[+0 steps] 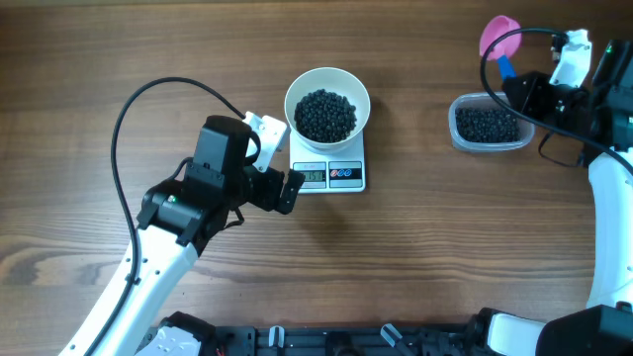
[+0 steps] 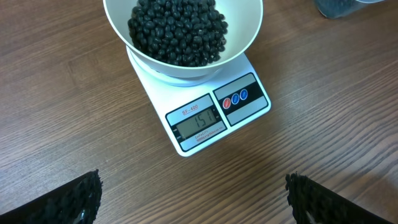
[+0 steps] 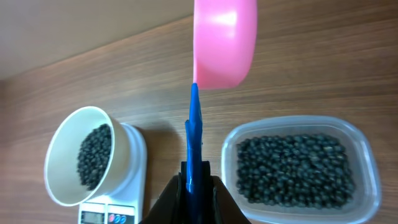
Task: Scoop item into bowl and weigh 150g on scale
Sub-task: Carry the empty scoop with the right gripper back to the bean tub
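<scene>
The white bowl point(image 1: 294, 94) stands on the scale point(image 1: 346, 178) at mid-table, holding a heap of black beans point(image 1: 325, 115). In the left wrist view the scale's display point(image 2: 198, 118) reads 151 under the bowl point(image 2: 249, 37). My left gripper point(image 1: 282, 163) hovers open just left of the scale, with only bare wood between its fingers point(image 2: 84, 196). At the far right, my right gripper point(image 3: 196, 180) is shut on the blue handle point(image 3: 194, 137) of the pink scoop point(image 3: 225, 40), raised behind the tub. No beans show in the scoop point(image 1: 499, 37).
A clear plastic tub point(image 1: 457, 129) of black beans point(image 1: 487, 123) sits right of the scale, below the right gripper. Black cables loop over the table behind each arm. The arm bases line the front edge.
</scene>
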Controlling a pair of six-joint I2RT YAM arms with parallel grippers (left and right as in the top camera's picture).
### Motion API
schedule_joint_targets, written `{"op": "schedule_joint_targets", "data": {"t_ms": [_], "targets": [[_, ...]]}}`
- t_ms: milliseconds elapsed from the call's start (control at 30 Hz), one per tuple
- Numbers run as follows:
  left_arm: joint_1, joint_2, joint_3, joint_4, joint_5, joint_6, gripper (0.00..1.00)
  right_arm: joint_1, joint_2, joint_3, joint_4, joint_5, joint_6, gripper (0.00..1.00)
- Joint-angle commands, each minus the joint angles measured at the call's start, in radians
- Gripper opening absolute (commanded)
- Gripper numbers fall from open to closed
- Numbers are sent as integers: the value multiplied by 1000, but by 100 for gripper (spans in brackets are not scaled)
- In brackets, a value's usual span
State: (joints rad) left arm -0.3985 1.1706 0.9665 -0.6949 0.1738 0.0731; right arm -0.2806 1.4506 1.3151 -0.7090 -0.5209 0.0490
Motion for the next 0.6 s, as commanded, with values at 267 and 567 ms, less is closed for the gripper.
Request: {"op": "schedule_joint_targets", "data": {"t_ms": [267,567], "targets": [[-5,2,-5,3,16,1,100,6,-24,6,20,-178,14,4],[-5,2,-5,3,15,1,100,45,-24,6,39,-192,15,4]]}}
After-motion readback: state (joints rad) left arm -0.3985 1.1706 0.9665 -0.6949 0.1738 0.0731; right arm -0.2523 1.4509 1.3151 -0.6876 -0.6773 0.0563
